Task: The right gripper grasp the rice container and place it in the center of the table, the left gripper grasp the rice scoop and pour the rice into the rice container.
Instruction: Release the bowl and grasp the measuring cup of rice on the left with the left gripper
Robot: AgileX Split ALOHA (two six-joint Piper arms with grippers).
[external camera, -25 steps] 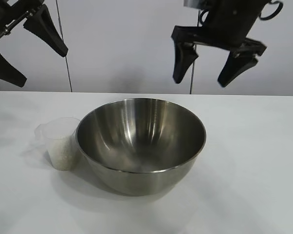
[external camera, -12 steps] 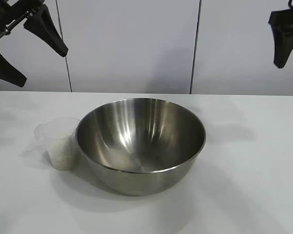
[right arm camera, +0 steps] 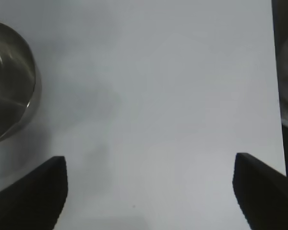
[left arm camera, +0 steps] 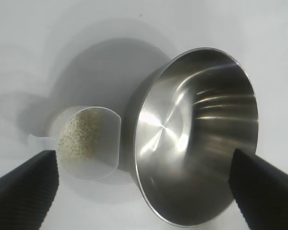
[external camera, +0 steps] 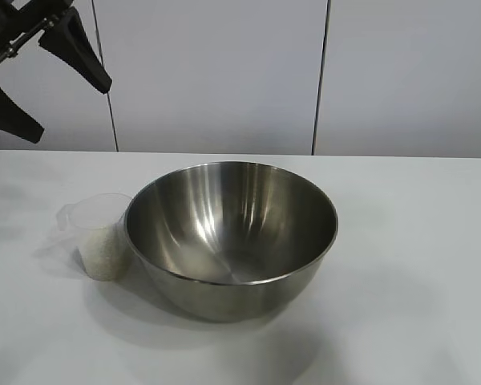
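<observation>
Rice container [external camera: 232,237] sits mid-table [external camera: 417,265], rice scoop [external camera: 101,237] with rice [left arm camera: 81,135] touching its side toward the left edge. Left gripper [left arm camera: 144,191] hangs above, jaws wide, holding nothing; right gripper [right arm camera: 151,191] also wide, empty, over bare table. Risk: scoop crowds the bowl, so a finger could nudge steel and spill grains. No legible markings.

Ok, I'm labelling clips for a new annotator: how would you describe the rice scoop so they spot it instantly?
On the white table stands a large shiny steel bowl near the middle. Right against the bowl's side, on the side of the left arm, stands the rice scoop. It is small, clear plastic, upright, has a short handle tab and holds white grains, while the bowl is empty.
</observation>
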